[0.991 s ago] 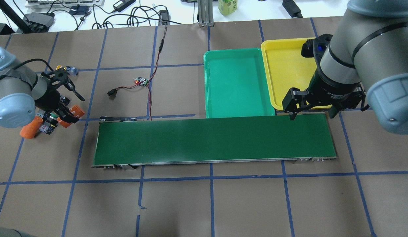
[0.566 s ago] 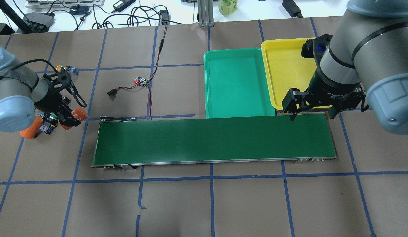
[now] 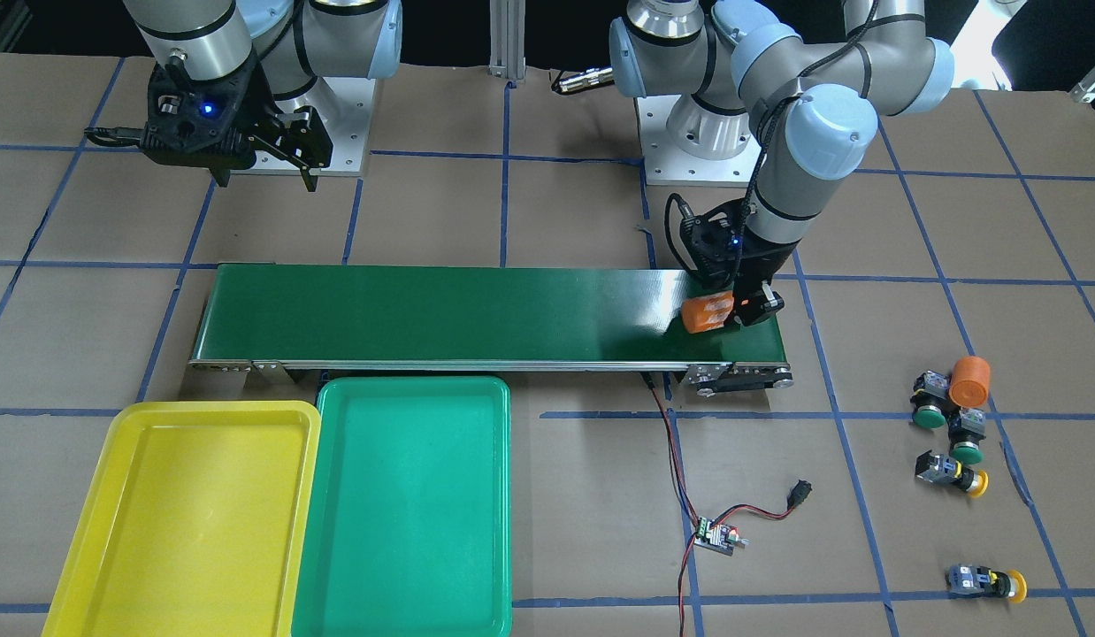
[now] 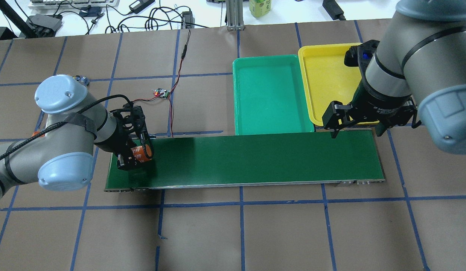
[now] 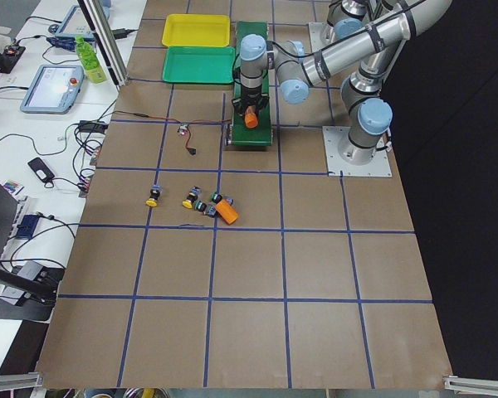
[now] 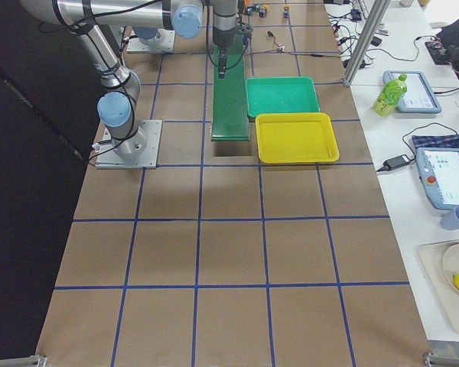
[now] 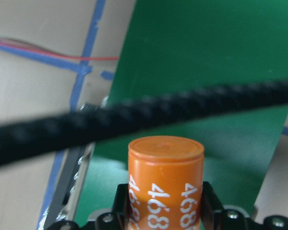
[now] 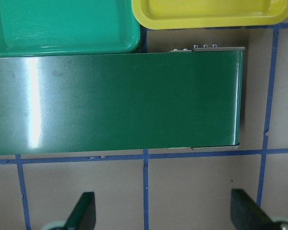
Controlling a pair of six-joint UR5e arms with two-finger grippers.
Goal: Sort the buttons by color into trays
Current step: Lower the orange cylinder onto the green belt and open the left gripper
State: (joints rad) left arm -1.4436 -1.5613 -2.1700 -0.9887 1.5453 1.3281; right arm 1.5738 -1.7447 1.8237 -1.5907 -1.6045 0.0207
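My left gripper is opening around an orange cylinder printed "4680", low over the robot-left end of the conveyor belt. Two green buttons and two yellow buttons lie on the table beyond that belt end, apart from both grippers. The green tray and the yellow tray sit side by side, both empty. My right gripper is open and empty, hovering at the belt's other end near the yellow tray.
A second orange cylinder lies touching the green buttons. A small circuit board with red and black wires lies on the table near the belt. The robot bases stand behind the belt.
My left gripper has moved from the pile of buttons and cylinders across to the belt's end, carrying the orange cylinder. The right arm has not moved.
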